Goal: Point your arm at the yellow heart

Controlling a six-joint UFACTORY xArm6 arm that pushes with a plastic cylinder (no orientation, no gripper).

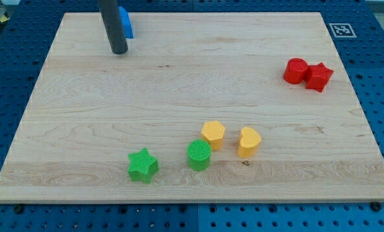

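My tip [119,51] at upper left of frame, on surface [179,84], just left of blue block [125,23] partly hidden behind rod. No hand on this rig: bare rod, holds nothing.

Lower centre: green star [142,165], green cylinder [199,154], yellow hexagonal block [212,134].

Yellow heart [249,141] lower right of centre, just right of hexagonal block, apart from it.

Key relation: heart lies well apart from tip, diagonally down-right; path looks open.

Far right: red cylinder [296,70] touching red star [319,76], off route.

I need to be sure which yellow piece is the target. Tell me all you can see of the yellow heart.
The yellow heart is a small ridged, plastic-looking block lying flat on the wooden board, low and right of centre. It touches nothing; the yellow hexagon sits just to its left, apart. My tip is far off at the view's top left, beside the blue block.
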